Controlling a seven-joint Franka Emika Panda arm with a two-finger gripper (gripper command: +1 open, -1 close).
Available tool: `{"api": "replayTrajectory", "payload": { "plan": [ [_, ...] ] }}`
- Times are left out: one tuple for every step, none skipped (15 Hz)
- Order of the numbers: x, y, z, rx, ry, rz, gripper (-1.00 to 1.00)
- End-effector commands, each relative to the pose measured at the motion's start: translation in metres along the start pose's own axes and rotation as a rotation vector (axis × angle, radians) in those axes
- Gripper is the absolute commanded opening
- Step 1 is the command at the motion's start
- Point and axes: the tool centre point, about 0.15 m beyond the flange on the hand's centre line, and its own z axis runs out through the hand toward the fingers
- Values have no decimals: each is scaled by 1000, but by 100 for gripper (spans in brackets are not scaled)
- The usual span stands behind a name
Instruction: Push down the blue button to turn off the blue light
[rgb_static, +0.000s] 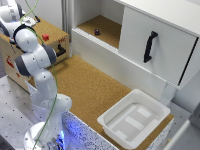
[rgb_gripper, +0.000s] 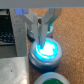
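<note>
In the wrist view the blue button (rgb_gripper: 46, 50) is a round knob glowing bright cyan-blue inside a pale rim, set on the cork-topped surface. My gripper (rgb_gripper: 39, 33) hangs directly over its far edge, fingertips close together and almost touching the lit cap, with nothing held between them. In the exterior view the arm (rgb_static: 35, 60) bends toward the wooden box (rgb_static: 55, 31) at the exterior view's left. The arm's upper links hide the button and the fingertips there.
A small red block (rgb_static: 46, 37) sits on the wooden box. A green round cap (rgb_gripper: 53, 79) lies near the blue button. A white cabinet with a black handle (rgb_static: 149, 46) and a white tray (rgb_static: 134, 117) stand at the exterior view's right.
</note>
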Motion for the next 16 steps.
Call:
{"api": "replayTrajectory", "payload": {
  "plan": [
    [23, 17, 36, -41, -131, 59, -100],
    [22, 16, 39, -40, -138, 57, -100],
    [20, 11, 39, -51, -144, 38, -100],
    [22, 7, 26, -60, -126, 25, -100],
    [24, 10, 1, -79, -78, 75, -100],
    [25, 17, -39, -109, -8, 116, -100],
    [23, 22, -69, -134, 25, 123, -100],
    [18, 26, -90, -154, 39, 126, 100],
    [13, 32, -104, -185, 40, 125, 100],
    [5, 38, -110, -197, 33, 141, 100],
    [-3, 45, -110, -200, 25, 172, 100],
    [-10, 51, -107, -207, 12, 196, 100],
    [-18, 57, -103, -198, 4, 232, 100],
    [-27, 63, -98, -201, -10, 264, 100],
    [-40, 72, -90, -189, -21, 316, 100],
    [-52, 79, -84, -194, -34, 356, 100]
  ]
}}
